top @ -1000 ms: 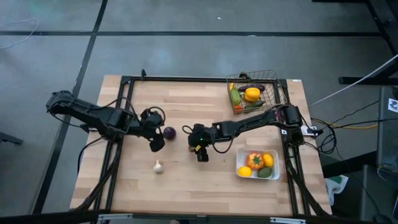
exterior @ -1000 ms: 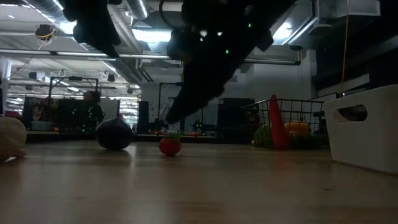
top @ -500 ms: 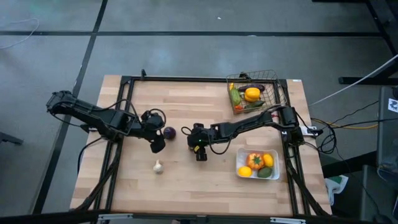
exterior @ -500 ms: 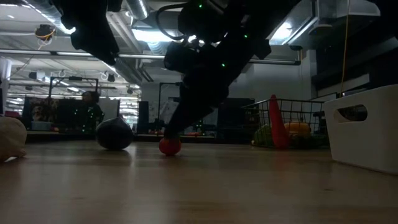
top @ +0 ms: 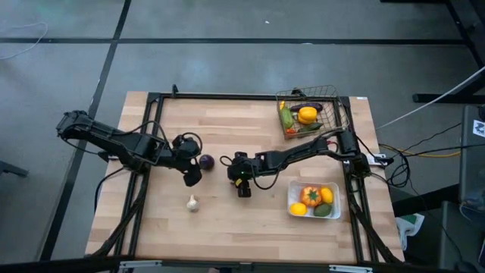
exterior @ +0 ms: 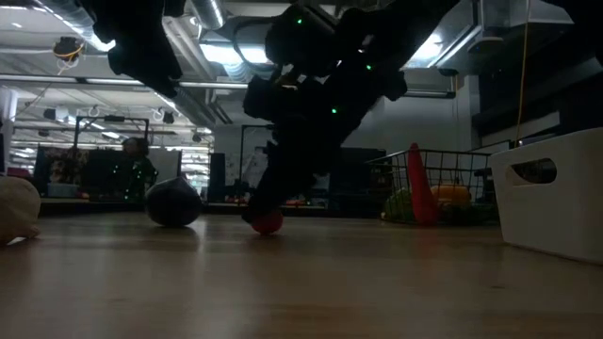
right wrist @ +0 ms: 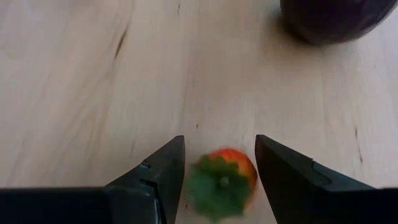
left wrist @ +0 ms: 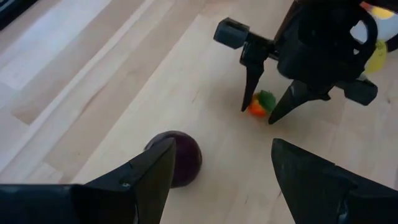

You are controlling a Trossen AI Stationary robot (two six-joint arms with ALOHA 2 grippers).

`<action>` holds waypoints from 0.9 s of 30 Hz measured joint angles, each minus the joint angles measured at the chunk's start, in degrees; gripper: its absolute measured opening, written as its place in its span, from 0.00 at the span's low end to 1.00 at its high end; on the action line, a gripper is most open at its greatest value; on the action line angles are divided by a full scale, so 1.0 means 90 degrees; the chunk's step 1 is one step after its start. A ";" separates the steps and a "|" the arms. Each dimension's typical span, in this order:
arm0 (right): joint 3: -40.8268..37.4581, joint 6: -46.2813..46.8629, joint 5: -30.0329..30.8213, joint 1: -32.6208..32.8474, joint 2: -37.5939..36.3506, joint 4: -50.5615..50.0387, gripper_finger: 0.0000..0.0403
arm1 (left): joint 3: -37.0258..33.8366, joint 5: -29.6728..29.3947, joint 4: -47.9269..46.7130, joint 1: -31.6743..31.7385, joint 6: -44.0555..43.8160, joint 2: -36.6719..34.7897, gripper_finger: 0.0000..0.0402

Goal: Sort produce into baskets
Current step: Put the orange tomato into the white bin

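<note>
Slippage is being risked: the small round orange fruit with a green leafy top (right wrist: 222, 180) is lying on the worktop between the right gripper (left wrist: 268, 111)'s spread jaws, about midway, so closing should grip it.

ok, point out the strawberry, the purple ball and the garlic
strawberry (right wrist: 222, 180), right wrist view, on its green leafy cap
purple ball (left wrist: 181, 157), left wrist view, on its upper side
garlic (top: 192, 202), high view, on its middle
</note>
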 joint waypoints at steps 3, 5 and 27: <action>0.0000 0.0003 0.0001 0.0000 0.0010 -0.0029 0.48 | -0.0002 0.0002 0.0088 0.0000 0.0000 0.0000 0.65; 0.0000 0.0005 0.0001 0.0000 0.0008 -0.0053 0.48 | -0.0002 0.0003 0.0143 0.0000 0.0067 0.0000 0.65; 0.0008 -0.0027 0.0618 0.0005 0.0005 -0.0631 0.38 | -0.0002 0.0002 0.0128 0.0000 0.0066 0.0002 0.65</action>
